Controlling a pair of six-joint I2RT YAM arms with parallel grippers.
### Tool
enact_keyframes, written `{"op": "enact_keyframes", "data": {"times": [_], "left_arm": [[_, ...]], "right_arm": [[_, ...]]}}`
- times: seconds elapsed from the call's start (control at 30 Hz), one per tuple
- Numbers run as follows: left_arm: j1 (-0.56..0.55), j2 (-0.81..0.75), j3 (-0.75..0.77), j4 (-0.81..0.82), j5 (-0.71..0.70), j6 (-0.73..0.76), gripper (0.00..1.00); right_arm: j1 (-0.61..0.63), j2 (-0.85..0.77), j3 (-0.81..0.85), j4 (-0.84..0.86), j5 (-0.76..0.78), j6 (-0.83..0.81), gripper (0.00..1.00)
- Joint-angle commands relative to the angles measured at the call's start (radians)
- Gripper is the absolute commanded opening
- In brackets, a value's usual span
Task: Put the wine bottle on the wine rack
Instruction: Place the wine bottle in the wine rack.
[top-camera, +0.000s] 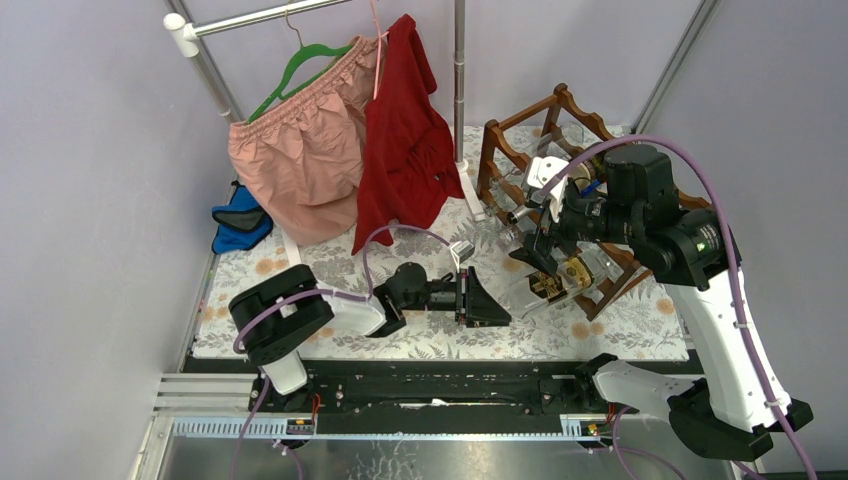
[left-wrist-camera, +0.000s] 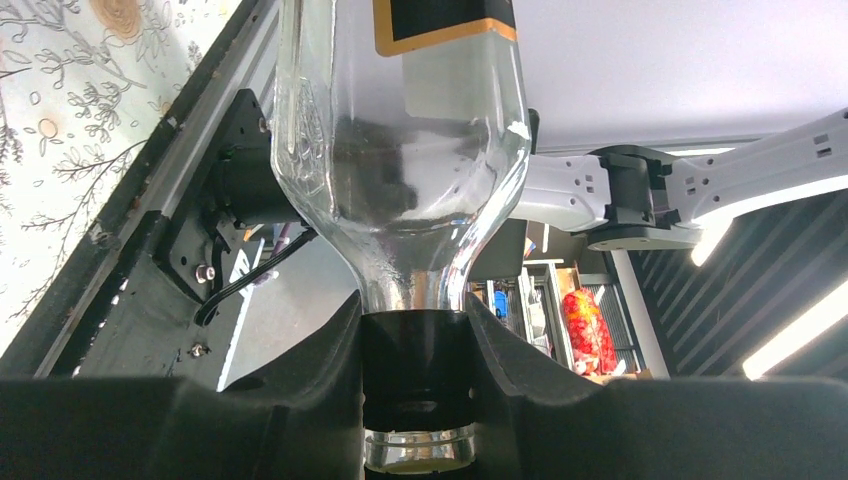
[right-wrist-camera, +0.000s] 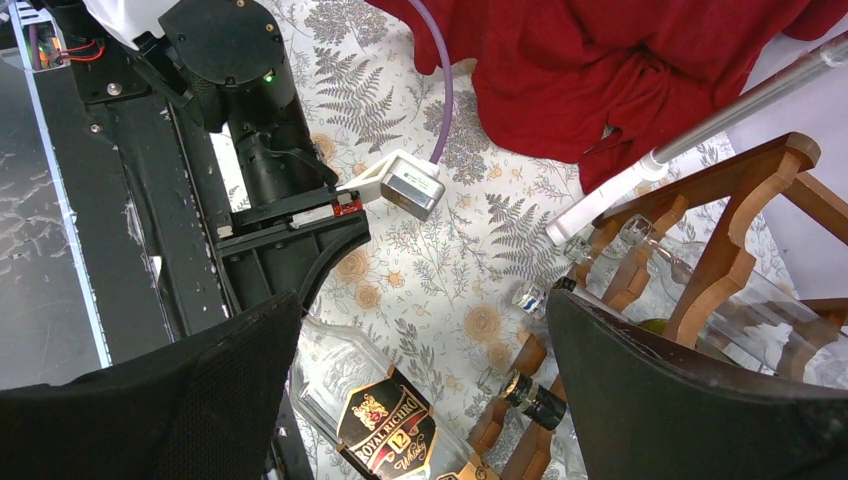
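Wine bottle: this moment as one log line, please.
left gripper: shut on wine bottle neck | right gripper: open | wine bottle: not on wine rack

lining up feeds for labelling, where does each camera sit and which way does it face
top external: above and behind the bases, looking down on the table; left gripper, right gripper and wine rack show.
left wrist: on the left wrist, looking along its fingers, shut on the wine bottle neck.
right wrist: looking down between its open fingers at the table.
shared: both wrist views show the wine bottle.
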Motion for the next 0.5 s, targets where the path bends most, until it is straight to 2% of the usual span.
{"op": "enact_keyframes", "data": {"times": [0.0,0.47], "left_arm": [[0.000,-0.083,0.051,0.248,-0.026,0.043,0.00],[0.005,-0.006,0.113,0.269,-0.021,0.036,0.00]], "right_arm": [[-0.009,-0.009,0.000,0.037,-0.028,0.022,1.00],[-0.013,-0.021,-0.007,0.037,-0.031,0.021,1.00]]}}
